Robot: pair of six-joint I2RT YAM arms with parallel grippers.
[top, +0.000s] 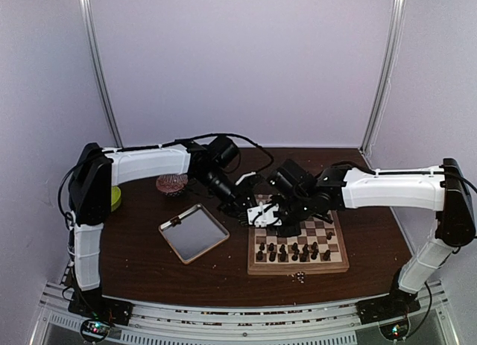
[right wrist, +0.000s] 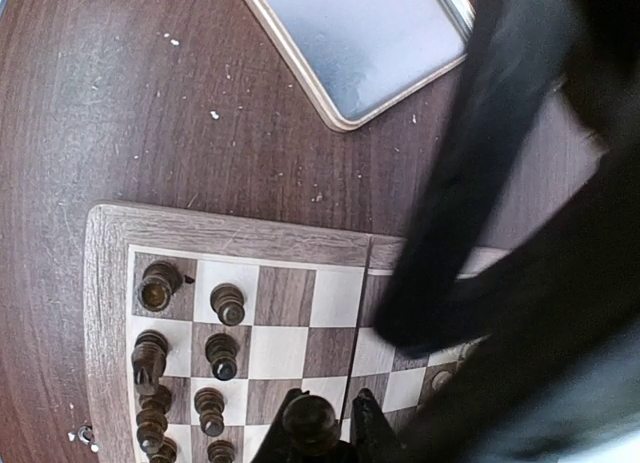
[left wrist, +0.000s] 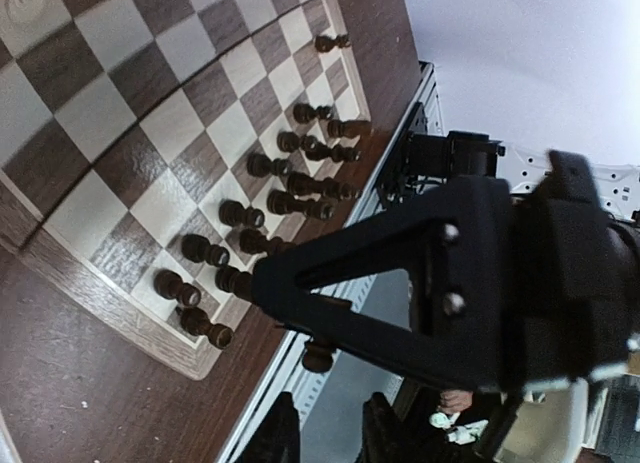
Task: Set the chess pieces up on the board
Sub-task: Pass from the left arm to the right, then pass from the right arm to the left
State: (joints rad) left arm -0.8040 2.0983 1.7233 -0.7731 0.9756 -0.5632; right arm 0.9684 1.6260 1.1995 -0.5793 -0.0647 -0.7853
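As I look over the dark wooden table (top: 149, 274), both arms reach inward and meet above the far left corner of the board (top: 298, 270), which lies to the right of centre with the silver tray (top: 195, 233) just beside it on the left. On the two rows of the board nearest to the arm bases, the dark chess pieces (top: 287, 249) stand upright and close together. Whether any pale pieces are on the board I cannot tell.

The right gripper (right wrist: 325, 428) is clamped on one dark piece (right wrist: 310, 415), and its round head shows between the two fingers. It hangs above the squares next to the dark rows, not on them. The left gripper (left wrist: 330, 438) is very near, with its fingers a little apart and nothing between them.

I think the step in hand is to put this dark piece on its home square, and the dark side looks almost complete. To do it well, the left arm should first move away, because the two grippers are crowded together. The right arm should then carry the piece high over the standing ones and come down straight onto the free square, though I cannot see which one that is. The piece must stay upright and meet the wood before the fingers part. They should part only a little, because the neighbouring pieces stand close and fall easily.
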